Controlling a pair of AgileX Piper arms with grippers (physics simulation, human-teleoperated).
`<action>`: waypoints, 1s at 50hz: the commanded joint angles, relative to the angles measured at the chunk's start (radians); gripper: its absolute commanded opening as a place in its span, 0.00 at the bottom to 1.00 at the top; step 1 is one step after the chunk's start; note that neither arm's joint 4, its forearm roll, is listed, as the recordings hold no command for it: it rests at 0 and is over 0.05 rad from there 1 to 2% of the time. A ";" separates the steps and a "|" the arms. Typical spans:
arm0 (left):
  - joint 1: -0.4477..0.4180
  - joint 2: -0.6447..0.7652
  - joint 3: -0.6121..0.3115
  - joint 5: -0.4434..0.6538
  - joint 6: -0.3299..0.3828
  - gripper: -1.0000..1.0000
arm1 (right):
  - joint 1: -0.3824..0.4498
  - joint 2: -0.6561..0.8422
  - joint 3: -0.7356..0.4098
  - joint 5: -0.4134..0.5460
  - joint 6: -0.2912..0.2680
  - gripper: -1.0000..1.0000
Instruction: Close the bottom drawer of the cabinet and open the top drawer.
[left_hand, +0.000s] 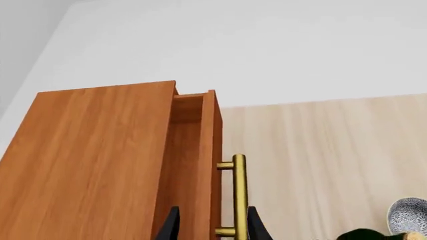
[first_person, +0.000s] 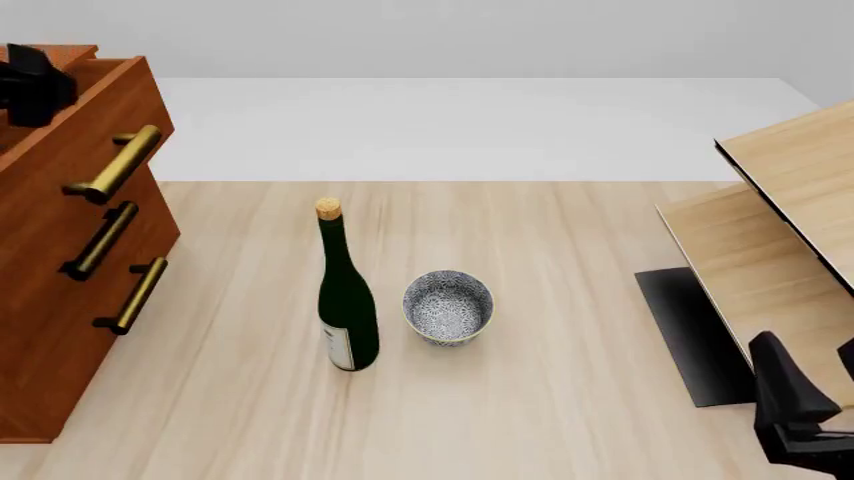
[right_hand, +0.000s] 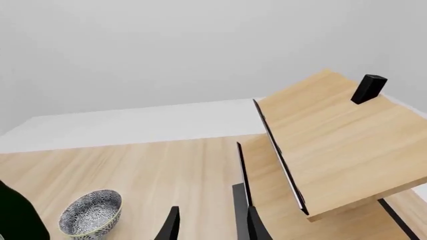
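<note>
The cabinet (first_person: 54, 330) stands at the table's left edge, with three brass-handled drawers. The top drawer (first_person: 127, 95) is pulled out a little; its open gap shows in the left wrist view behind the drawer front (left_hand: 207, 150), and its brass handle (left_hand: 239, 195) stands off the front. The bottom drawer (first_person: 114, 335) sits flush with the middle one. My left gripper (first_person: 30, 85) hovers open above the cabinet's top, and its fingertips (left_hand: 172, 226) straddle the handle and drawer front in its own view without touching. My right gripper (first_person: 814, 365) is open and empty, low at the right.
A dark green wine bottle (first_person: 344, 310) stands mid-table beside a patterned bowl (first_person: 449, 307). Pale light-wood furniture (first_person: 787, 230) with a black base (first_person: 687, 335) fills the right side, close to my right gripper (right_hand: 212, 225). The bowl (right_hand: 90, 212) also shows there.
</note>
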 joint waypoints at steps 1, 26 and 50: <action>0.027 -0.004 0.051 -0.018 -0.004 1.00 | 0.004 -0.010 0.000 0.010 -0.003 1.00; 0.030 0.012 0.139 -0.079 -0.054 1.00 | 0.008 -0.022 0.001 0.020 -0.007 1.00; 0.045 -0.014 0.239 -0.124 -0.077 1.00 | 0.009 -0.033 0.001 0.030 -0.009 1.00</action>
